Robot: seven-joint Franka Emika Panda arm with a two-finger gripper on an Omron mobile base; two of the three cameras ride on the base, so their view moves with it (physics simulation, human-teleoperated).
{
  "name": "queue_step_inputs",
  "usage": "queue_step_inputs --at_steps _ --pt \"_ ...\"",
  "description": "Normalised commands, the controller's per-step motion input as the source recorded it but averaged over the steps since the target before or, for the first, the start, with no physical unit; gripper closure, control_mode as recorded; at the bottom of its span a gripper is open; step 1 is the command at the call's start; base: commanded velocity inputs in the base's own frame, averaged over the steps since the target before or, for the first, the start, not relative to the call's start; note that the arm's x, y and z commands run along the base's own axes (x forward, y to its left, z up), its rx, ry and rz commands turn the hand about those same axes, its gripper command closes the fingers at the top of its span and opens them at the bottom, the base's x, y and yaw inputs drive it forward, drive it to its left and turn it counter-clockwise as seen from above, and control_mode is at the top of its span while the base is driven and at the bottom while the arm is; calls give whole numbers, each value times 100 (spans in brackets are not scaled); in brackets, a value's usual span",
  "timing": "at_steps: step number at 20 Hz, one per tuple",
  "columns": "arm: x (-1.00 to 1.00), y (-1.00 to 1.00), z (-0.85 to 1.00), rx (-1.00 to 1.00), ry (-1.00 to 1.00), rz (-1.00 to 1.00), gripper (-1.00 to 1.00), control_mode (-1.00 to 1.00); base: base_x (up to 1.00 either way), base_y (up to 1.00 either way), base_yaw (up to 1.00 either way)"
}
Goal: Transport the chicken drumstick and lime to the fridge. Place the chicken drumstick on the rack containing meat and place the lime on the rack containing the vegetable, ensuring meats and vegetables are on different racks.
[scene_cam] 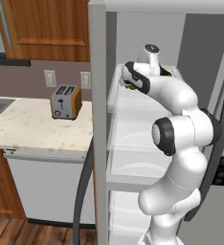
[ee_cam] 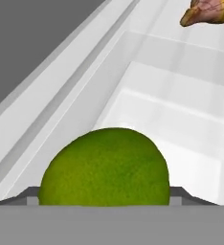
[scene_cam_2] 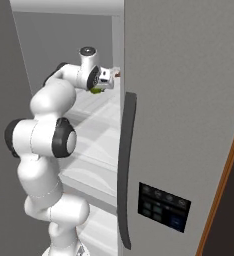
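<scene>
I have the end effector point(scene_cam_2: 105, 82) gripping the lime point(ee_cam: 105, 167) inside the fridge point(scene_cam_2: 189, 100), upper frame; next I judge it needs setting on the vegetable rack, away from the chicken drumstick point(ee_cam: 210, 11).

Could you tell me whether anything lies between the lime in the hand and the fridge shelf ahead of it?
Nothing visible does. The lime sits in the hand, and the white fridge shelf ahead is bare; the chicken drumstick lies farther back, off to one side.
</scene>
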Motion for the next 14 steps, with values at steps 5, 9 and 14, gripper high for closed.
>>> queue_step_inputs --at_steps 5,9,14 --pt "0 38 -100 -1 15 4 100 -100 0 0 0" --pt "-9 46 -76 -7 3 1 -100 -100 0 0 0" --pt "-52 16 -40 -6 -4 0 -100 -100 0 0 0"
